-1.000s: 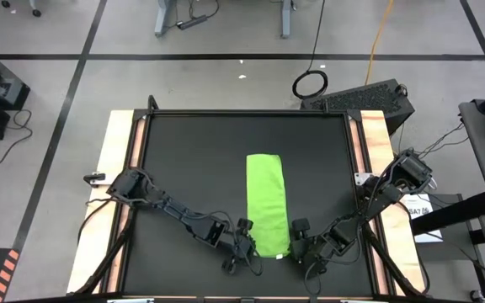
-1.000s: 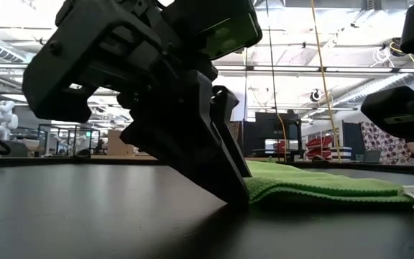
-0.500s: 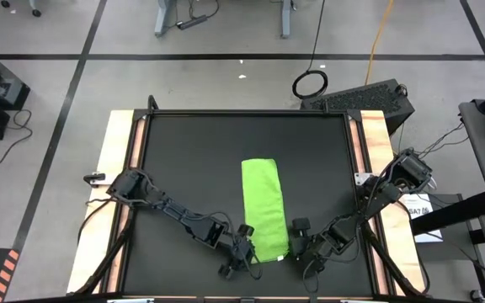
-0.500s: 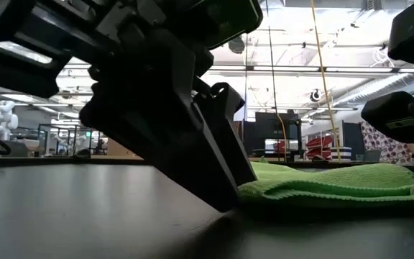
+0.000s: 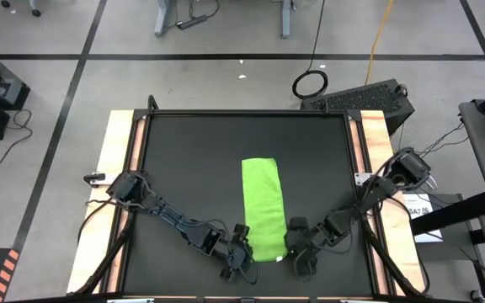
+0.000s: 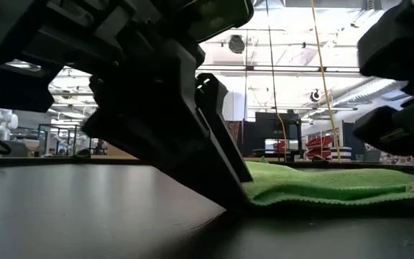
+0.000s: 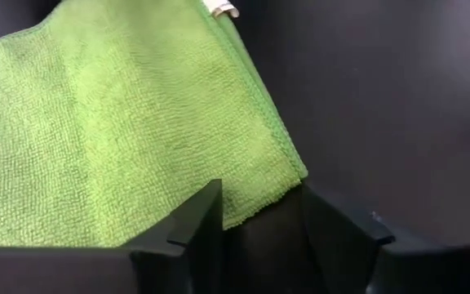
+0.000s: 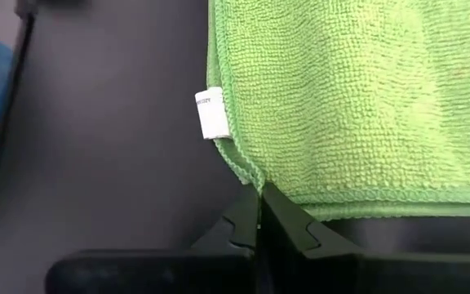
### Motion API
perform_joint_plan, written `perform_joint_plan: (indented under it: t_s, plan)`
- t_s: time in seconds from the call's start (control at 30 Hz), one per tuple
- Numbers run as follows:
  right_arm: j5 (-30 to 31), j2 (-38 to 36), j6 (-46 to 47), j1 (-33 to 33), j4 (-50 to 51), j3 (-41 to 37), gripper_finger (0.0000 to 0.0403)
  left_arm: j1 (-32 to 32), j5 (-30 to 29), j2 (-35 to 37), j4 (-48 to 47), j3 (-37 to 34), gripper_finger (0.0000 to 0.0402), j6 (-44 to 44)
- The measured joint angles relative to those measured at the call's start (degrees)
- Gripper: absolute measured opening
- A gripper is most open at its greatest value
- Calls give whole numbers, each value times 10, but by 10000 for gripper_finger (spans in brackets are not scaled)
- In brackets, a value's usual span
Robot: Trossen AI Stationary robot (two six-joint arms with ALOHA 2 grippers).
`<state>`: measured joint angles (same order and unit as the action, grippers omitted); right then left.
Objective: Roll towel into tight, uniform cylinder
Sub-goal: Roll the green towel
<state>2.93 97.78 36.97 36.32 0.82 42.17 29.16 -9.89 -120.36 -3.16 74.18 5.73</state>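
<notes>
The lime-green towel (image 5: 262,209) lies as a folded strip on the black table (image 5: 183,168), its length running far to near. My left gripper (image 5: 241,252) is low at the towel's near left corner (image 7: 296,173). It is open, with one finger over the cloth and one on bare table. My right gripper (image 5: 297,249) is shut, with its tips at the near right corner (image 8: 255,186). A white label (image 8: 210,113) sticks out of the near edge beside that corner. My left gripper slants down from the table's left. One finger (image 7: 196,224) lies against the towel's left long edge (image 7: 235,216) close to the near corner. The other finger stands on the table beside the corner. The towel stays flat on the table. My right gripper slants down from the table's right. Its shut fingertips (image 8: 261,214) meet the hem at the near right corner (image 8: 258,189). Whether any cloth is caught between them I cannot tell. The towel lies flat there.
Bare black tabletop (image 5: 192,194) lies on both sides of the towel and beyond its far end. Wooden rails (image 5: 123,168) run along the table's left and right sides. A dark case (image 5: 365,99) and a cable coil (image 5: 310,84) sit on the floor behind.
The towel has slid slightly toward the table's left. Its near end bulged up between the two grippers and has sunk flatter again. My right gripper has rolled and shifted a little toward the near edge.
</notes>
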Motion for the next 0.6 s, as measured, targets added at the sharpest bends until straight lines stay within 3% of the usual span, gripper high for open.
perform_joint_plan:
  t_s: [0.37, 0.6]
  plan:
    - [-56, 1, 57, -34, -26, 0, 0, 0, 22, 1, 3, 0, 12, 4]
    - [-71, 1, 78, -34, -27, 0, 0, 0, 25, 1, 3, 0, 5, 63]
